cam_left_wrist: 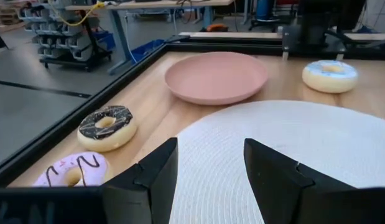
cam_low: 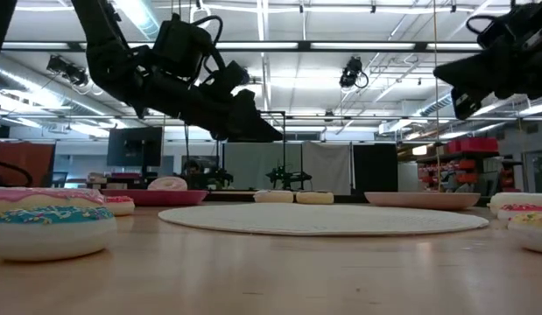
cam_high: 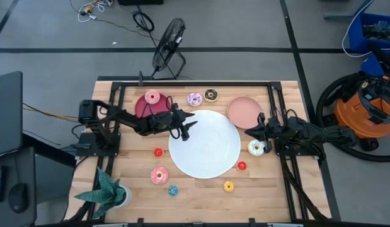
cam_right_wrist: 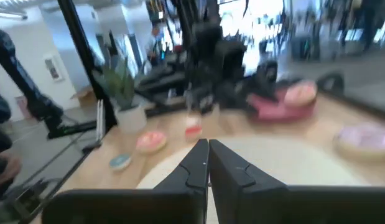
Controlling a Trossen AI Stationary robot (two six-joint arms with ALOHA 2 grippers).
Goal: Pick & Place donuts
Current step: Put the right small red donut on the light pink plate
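My left gripper point(cam_high: 186, 125) point(cam_left_wrist: 211, 155) hangs open over the left part of the big white disc point(cam_high: 207, 148), with nothing between its fingers. Beyond it, near the table's far edge, lie a chocolate donut point(cam_left_wrist: 106, 126) and a purple donut point(cam_left_wrist: 71, 171). A pink donut point(cam_high: 152, 96) rests on the crimson plate point(cam_high: 142, 107). A white donut point(cam_high: 256, 148) lies by the disc's right rim, close to my right gripper point(cam_high: 250, 130) point(cam_right_wrist: 208, 163), which is shut and empty. A second pink donut point(cam_high: 159, 175), two red ones point(cam_high: 158, 152) point(cam_high: 241, 166), a blue one point(cam_high: 173, 190) and a yellow one point(cam_high: 228, 186) lie on the wood.
A salmon-pink plate point(cam_high: 245, 111) sits at the far right, bare. A potted green plant point(cam_high: 109, 192) stands at the near left corner. A black frame point(cam_high: 195, 84) runs along the table's far edge and sides. A fan point(cam_high: 169, 38) stands on the floor beyond.
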